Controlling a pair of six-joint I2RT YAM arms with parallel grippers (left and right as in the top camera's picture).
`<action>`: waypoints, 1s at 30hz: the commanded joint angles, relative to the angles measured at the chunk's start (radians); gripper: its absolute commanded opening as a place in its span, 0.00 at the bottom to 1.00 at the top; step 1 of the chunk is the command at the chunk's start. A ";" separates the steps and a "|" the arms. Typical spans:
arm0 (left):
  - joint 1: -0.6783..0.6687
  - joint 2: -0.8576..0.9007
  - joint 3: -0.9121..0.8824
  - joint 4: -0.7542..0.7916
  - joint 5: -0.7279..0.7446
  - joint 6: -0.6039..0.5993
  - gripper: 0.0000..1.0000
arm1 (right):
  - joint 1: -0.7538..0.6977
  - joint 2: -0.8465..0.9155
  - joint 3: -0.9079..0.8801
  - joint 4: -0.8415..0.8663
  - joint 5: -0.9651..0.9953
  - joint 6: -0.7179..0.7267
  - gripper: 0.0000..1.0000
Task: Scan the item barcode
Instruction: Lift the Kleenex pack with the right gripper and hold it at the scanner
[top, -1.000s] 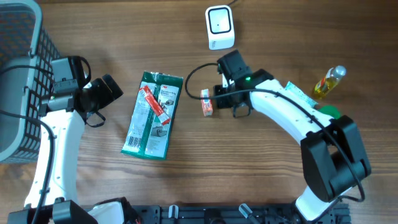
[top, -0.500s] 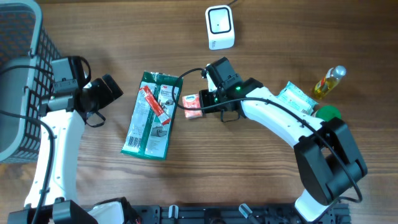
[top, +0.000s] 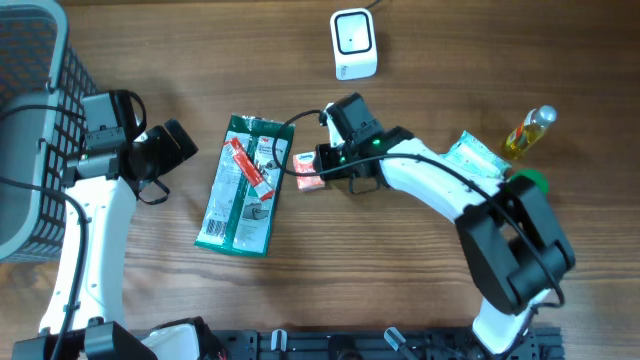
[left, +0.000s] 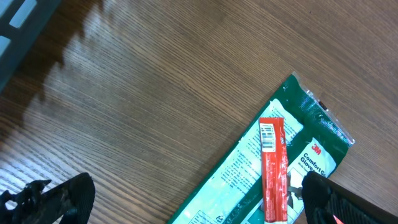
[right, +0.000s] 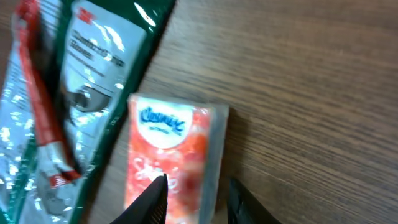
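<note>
A small orange-and-white tissue pack (top: 306, 170) lies on the wood beside the right edge of a green glove package (top: 245, 185). My right gripper (top: 326, 162) is at the pack, its jaws parted. In the right wrist view the pack (right: 171, 143) is flat on the table and the gripper (right: 196, 196) straddles its right side. The white barcode scanner (top: 353, 42) stands at the far edge. My left gripper (top: 170, 145) is wide open left of the package, holding nothing. A red stick (left: 272, 168) lies on the package (left: 236, 180) to the right of the left gripper (left: 196, 202).
A dark wire basket (top: 30, 130) fills the far left. At the right are a yellow bottle (top: 528, 130), a green-and-white packet (top: 475, 158) and a green round object (top: 530, 180) beside the right arm.
My right arm carried the tissue pack left, down to the table next to the green package, and its jaws have parted. The left arm has not moved.
</note>
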 joint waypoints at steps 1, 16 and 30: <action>0.003 0.004 0.004 0.002 -0.006 0.002 1.00 | 0.003 0.036 -0.003 0.014 -0.018 -0.004 0.31; 0.003 0.004 0.004 0.002 -0.006 0.002 1.00 | 0.003 0.070 -0.007 0.057 -0.061 -0.005 0.12; 0.003 0.004 0.004 0.002 -0.006 0.002 1.00 | -0.177 -0.023 -0.010 0.068 -0.657 -0.089 0.04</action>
